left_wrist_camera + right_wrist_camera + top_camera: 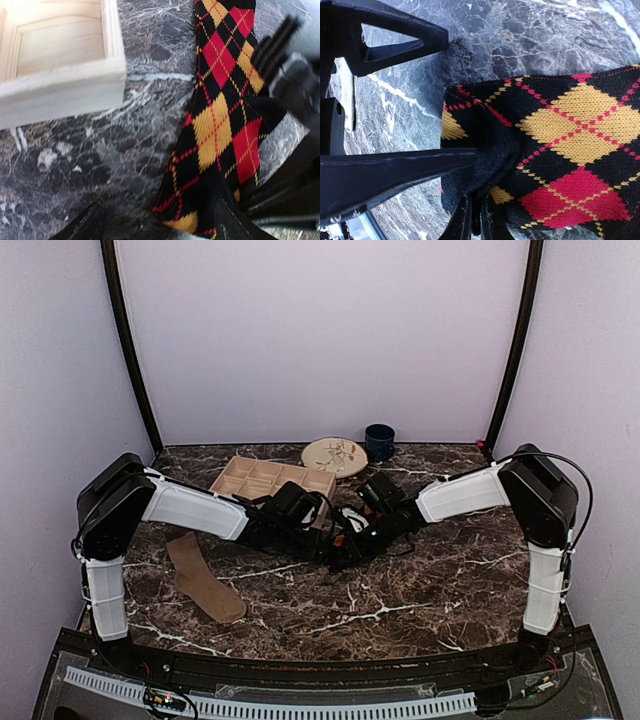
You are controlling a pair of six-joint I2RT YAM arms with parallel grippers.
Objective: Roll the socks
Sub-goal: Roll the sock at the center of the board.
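The black sock (220,115) with red and orange argyle diamonds lies flat on the marble table, mid-table between both arms. My left gripper (160,227) is open and straddles the sock's near end, with one finger (235,220) resting on the fabric. My right gripper (479,220) is shut on a pinched fold of the argyle sock (570,130) at its black end. In the top view both grippers, left (325,532) and right (347,543), meet over this sock and mostly hide it. The tan-brown sock (205,580) lies apart at the front left, untouched.
A pale wooden compartment tray (270,478) stands just behind the left gripper, with its corner (75,85) close to the argyle sock. A patterned plate (335,455) and a blue mug (379,441) sit at the back by the wall.
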